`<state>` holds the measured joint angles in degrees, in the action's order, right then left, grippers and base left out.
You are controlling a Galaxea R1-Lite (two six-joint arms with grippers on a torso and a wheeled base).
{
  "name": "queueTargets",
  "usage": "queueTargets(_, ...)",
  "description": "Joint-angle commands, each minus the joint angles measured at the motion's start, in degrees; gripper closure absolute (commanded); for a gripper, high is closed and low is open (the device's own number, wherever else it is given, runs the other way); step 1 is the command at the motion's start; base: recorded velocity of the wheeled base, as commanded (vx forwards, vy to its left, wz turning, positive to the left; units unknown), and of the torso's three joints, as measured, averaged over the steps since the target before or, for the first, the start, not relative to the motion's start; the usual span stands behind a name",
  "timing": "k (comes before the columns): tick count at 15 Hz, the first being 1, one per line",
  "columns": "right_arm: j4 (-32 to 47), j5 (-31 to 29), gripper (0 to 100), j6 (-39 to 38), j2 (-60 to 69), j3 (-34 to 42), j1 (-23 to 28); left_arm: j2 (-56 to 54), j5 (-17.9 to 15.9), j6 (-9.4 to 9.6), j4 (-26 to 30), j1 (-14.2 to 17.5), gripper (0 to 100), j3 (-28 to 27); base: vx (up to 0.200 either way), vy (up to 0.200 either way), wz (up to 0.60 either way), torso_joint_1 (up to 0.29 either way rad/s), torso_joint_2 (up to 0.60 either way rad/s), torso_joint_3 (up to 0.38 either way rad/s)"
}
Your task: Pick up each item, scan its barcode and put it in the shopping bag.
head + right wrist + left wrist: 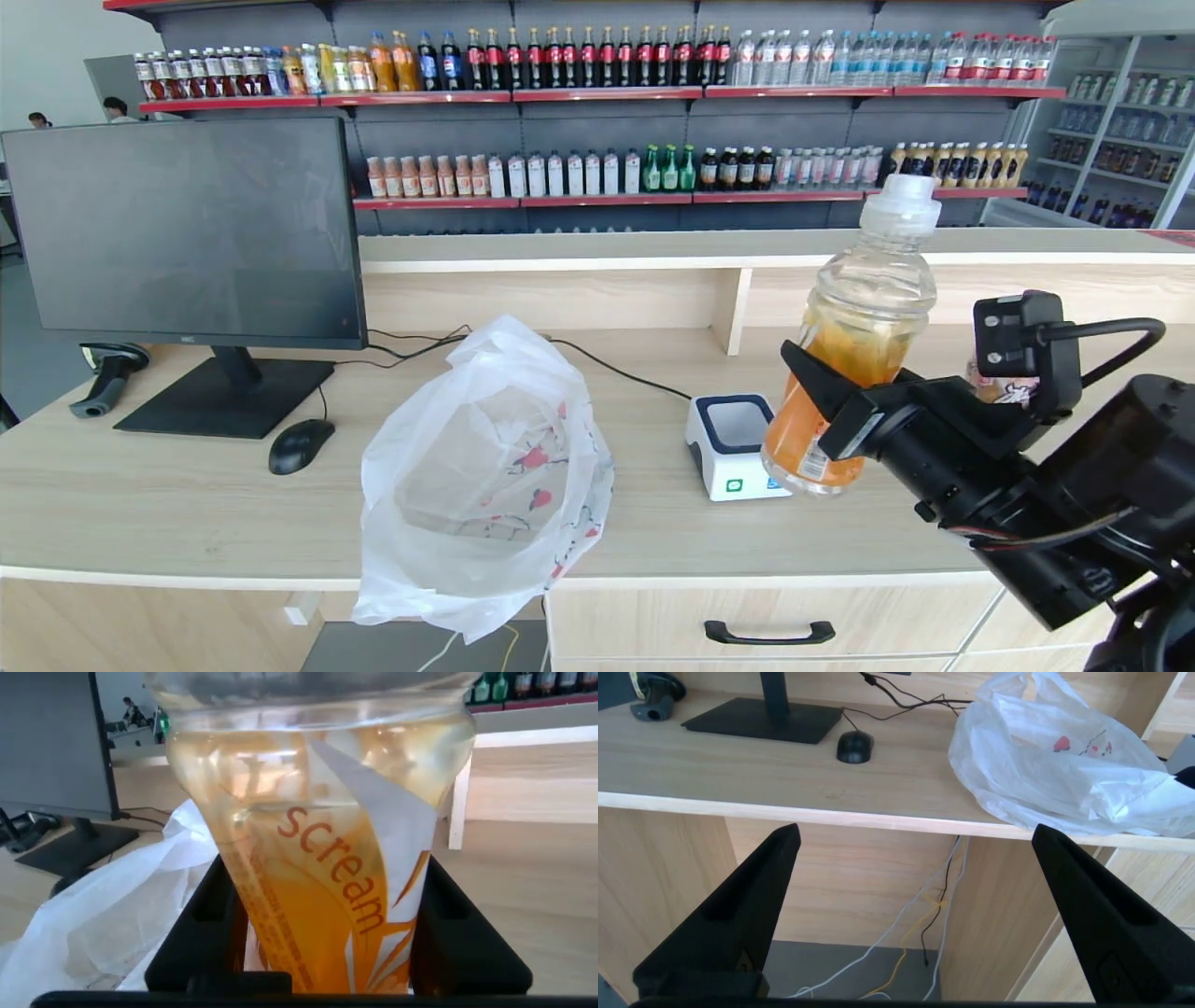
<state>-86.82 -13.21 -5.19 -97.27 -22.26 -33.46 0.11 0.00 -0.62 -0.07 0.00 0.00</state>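
A clear plastic bottle of orange drink with a white cap is being held clamped in the right gripper, tilted a little and lifted clear of the pale wooden counter. A white box scanner with a dark window is standing just below and to the left of the gripper, close to the bottle's base; whether the barcode is being presented to the window cannot be told. A white translucent plastic shopping bag with a red print is lying slumped further to the left of that gripper, mouth loosely open, and no item is being made out inside it. The left gripper is being kept with fingers apart and nothing between them, higher than the counter's front edge.

Judged progress: about midway. The pick-up looks done; scanning appears to be in hand, and bagging is not yet done.
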Motion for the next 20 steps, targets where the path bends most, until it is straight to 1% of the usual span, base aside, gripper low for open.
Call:
queueTargets(1,-0.2,-0.1,100,1.1,-0.9,0.6,2.1,0.0,0.0,0.01,0.0,0.0,0,0.0,0.0,0.0,0.0,0.0,0.0,0.0)
queueTargets(3,-1.9,0.2,100,3.9,-2.3,-2.5,5.2,0.0,0.0,0.01,0.0,0.0,0,0.0,0.0,0.0,0.0,0.0,0.0,0.0)
queueTargets(5,-3.2,3.3,100,6.1,-4.9,-3.0,7.0,0.0,0.0,-0.08,0.0,0.0,0,0.0,0.0,0.0,0.0,0.0,0.0,0.0)
queueTargets(6,-3.2,4.3,100,6.9,-4.9,-3.0,7.4,0.0,0.0,-0.08,0.0,0.0,0,0.0,0.0,0.0,0.0,0.0,0.0,0.0)
queueTargets(10,-3.2,4.3,100,6.7,-5.1,-5.9,7.3,0.0,0.0,-0.17,0.0,0.0,0,0.0,0.0,0.0,0.0,0.0,0.0,0.0)
queueTargets(12,-3.2,4.3,100,6.7,-5.7,-6.4,8.9,0.0,0.0,-0.17,0.0,0.0,0,0.0,0.0,0.2,0.0,-0.002,0.0,0.005)
queueTargets(15,-3.2,4.3,100,6.7,-7.5,-10.4,8.8,0.0,0.0,-0.17,0.0,0.0,0,0.0,0.0,0.2,0.0,0.004,0.01,-0.002)
queueTargets(18,-3.2,4.3,100,6.6,-7.1,-10.0,8.9,0.0,0.0,-0.17,0.0,0.0,0,0.0,0.0,0.2,0.0,0.004,0.0,-0.002)
queueTargets(20,-3.2,4.3,100,6.6,-7.0,-9.8,8.9,0.0,0.0,-0.17,0.0,0.0,0,0.0,0.0,0.0,0.0,0.0,0.0,0.0)
